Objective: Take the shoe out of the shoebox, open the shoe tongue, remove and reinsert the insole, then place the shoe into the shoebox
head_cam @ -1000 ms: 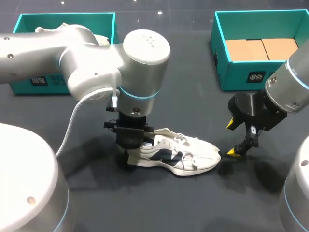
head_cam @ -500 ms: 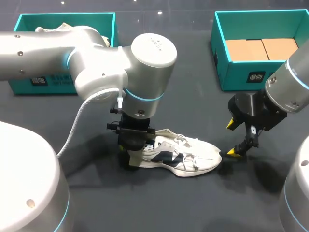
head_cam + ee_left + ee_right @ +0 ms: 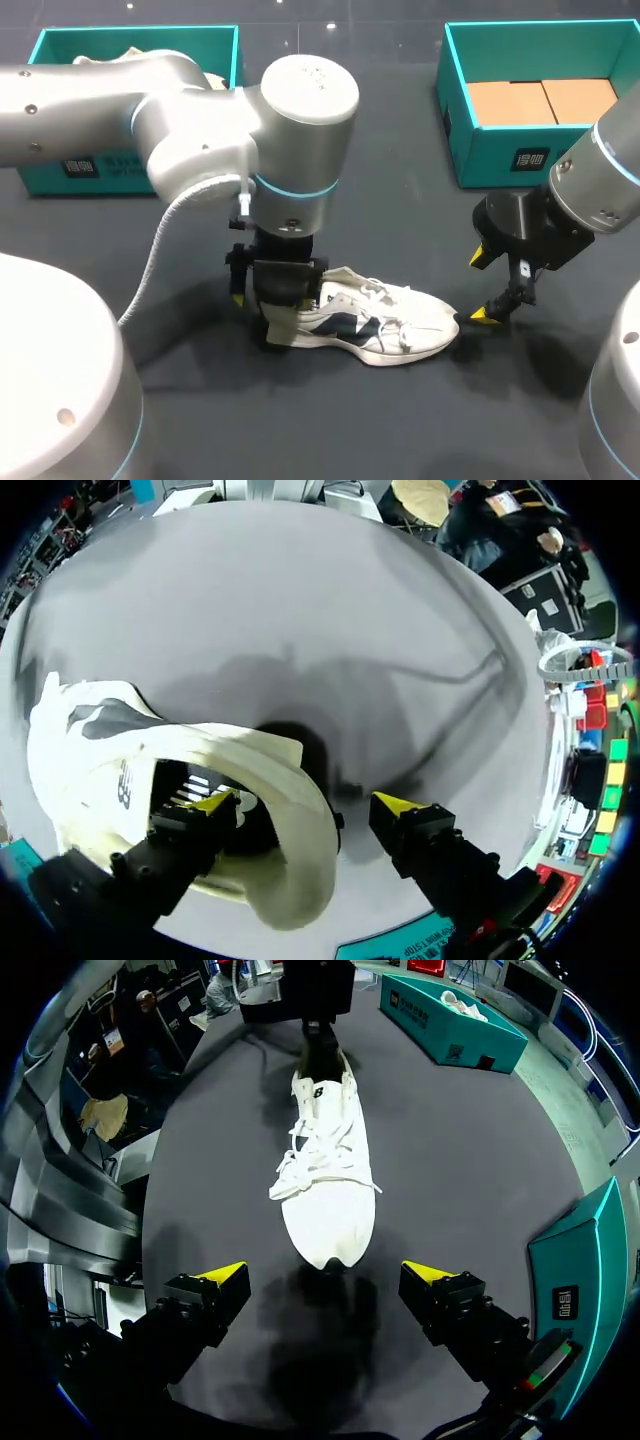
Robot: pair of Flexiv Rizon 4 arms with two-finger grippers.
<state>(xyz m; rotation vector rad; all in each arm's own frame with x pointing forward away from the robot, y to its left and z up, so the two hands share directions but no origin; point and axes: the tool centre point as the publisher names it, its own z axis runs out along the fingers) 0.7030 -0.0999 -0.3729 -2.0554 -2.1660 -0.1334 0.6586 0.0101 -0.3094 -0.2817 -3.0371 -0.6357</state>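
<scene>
**Dark bench, white shoe out of its box, an arm at each end**

Dark grey bench point(image 3: 400, 215) carries two teal shoeboxes along its far edge. The far-left shoebox point(image 3: 135, 38) holds something pale, and the far-right shoebox point(image 3: 520, 150) shows brown card inside. The shoe point(image 3: 375, 322) is in neither of them; it stands on its sole on the bare bench between the arms, well apart from both boxes. It is a white low trainer with navy side panels, white laces and a pale sole, its toe turned toward the right arm and its heel toward the left.

The left arm point(image 3: 190, 130) comes in from the left and bends straight down, wrist vertical, over the heel. The left jaws stand apart and straddle the back of the shoe. The right arm point(image 3: 600, 185) angles down from the right, and the right jaws hang spread wide just off the toe, touching nothing.

The left wrist view shows what the head view hides. One yellow fingertip point(image 3: 213, 802) sits inside the heel opening and the other fingertip point(image 3: 395, 806) is outside over the bench, with the curved heel collar point(image 3: 300, 810) between them — a gap shows on the outer side, so nothing is clamped. The right wrist view looks along the shoe from the toe, with the laces on top and the left arm's black gripper body at the far heel.
</scene>
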